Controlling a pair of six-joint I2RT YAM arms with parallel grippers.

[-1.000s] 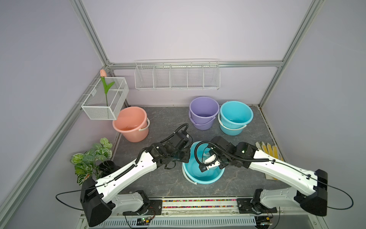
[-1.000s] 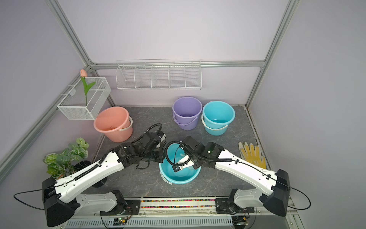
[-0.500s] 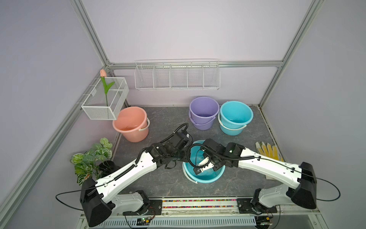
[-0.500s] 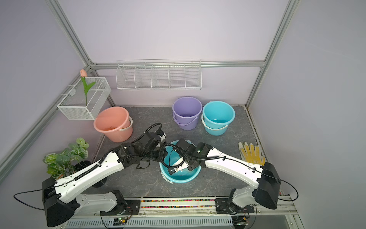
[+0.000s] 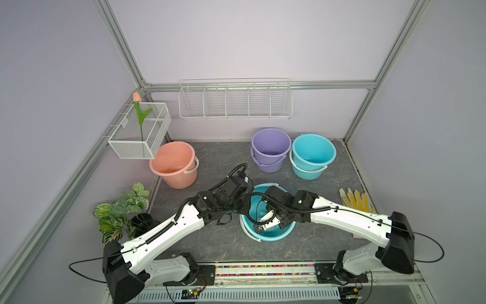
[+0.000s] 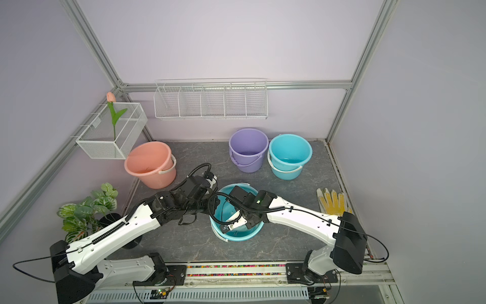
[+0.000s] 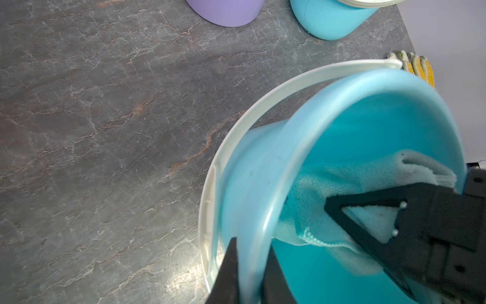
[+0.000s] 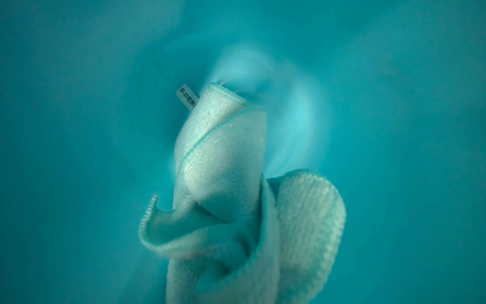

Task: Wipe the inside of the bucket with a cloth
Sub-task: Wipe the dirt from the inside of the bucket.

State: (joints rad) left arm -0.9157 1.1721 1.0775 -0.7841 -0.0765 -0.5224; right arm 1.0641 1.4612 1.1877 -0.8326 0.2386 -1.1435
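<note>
Teal plastic bucket [image 5: 273,236] [image 6: 238,237]: round, standing near the middle of the dark grey stone-patterned worktop [image 5: 205,242], between my two arms in both top views.
White bail handle [image 7: 207,223]: hangs down around the outside of the bucket wall on its near-left side.
Mint-green terry cloth [image 8: 223,163]: bunched and folded inside the teal plastic bucket against the inner wall. A small white printed tag [image 8: 187,97] sticks out at one corner. From my left wrist camera I see the cloth [image 7: 342,179] below the rim.
Left hand [image 7: 251,246]: clamped tight on the bucket's left rim, with one finger outside the wall and one inside.
Right hand [image 7: 332,208]: down inside the bucket, pinched closed on the mint-green terry cloth. Its fingers are out of my right wrist camera's view.
Back of the worktop: a lilac plastic bucket [image 5: 271,151] and a second teal bucket [image 5: 313,158] stand just beside each other.
Far left: a salmon-pink plastic bucket [image 5: 173,164] stands under a white wire basket [image 5: 139,136] that holds one pink tulip [image 5: 136,97].
Right edge: a yellow-and-white work glove [image 5: 355,200] lies flat, well apart from the bucket I am working in.
Near left: a green potted plant [image 5: 123,208] stands beside my left arm.
Back wall: a white wire rack [image 5: 235,99] with compartments hangs there.
</note>
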